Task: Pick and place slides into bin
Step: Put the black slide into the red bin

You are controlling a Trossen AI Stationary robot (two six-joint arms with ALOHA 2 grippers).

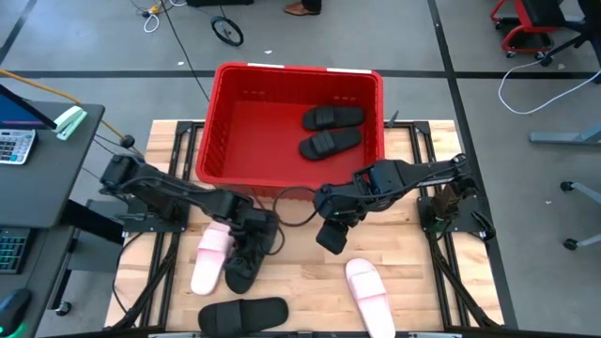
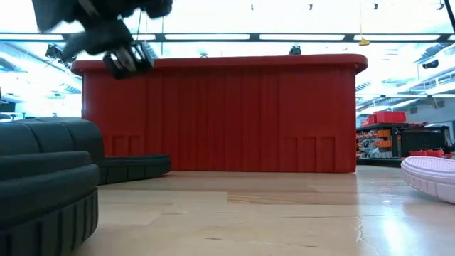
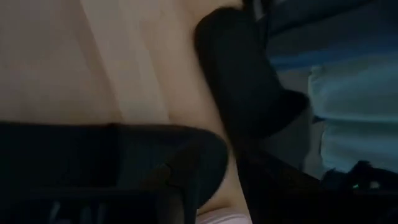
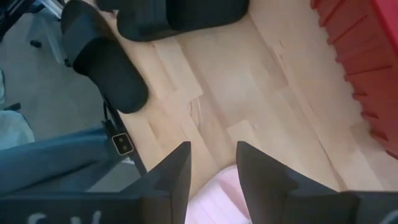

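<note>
Bin [image 1: 293, 86] w/ two black slides [image 1: 331, 130]; four on table [image 1: 310, 282].

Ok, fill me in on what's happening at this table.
Two black slides already lie in the red bin. The left hand is above a black slide beside a pink one. The right hand hovers open above the table near the other pink slide. Another black slide waits at the table's front edge.

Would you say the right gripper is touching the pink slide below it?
Apart. In the right wrist view the right gripper's open fingers frame the pink slide without contact, and the high view shows wood between them.
</note>
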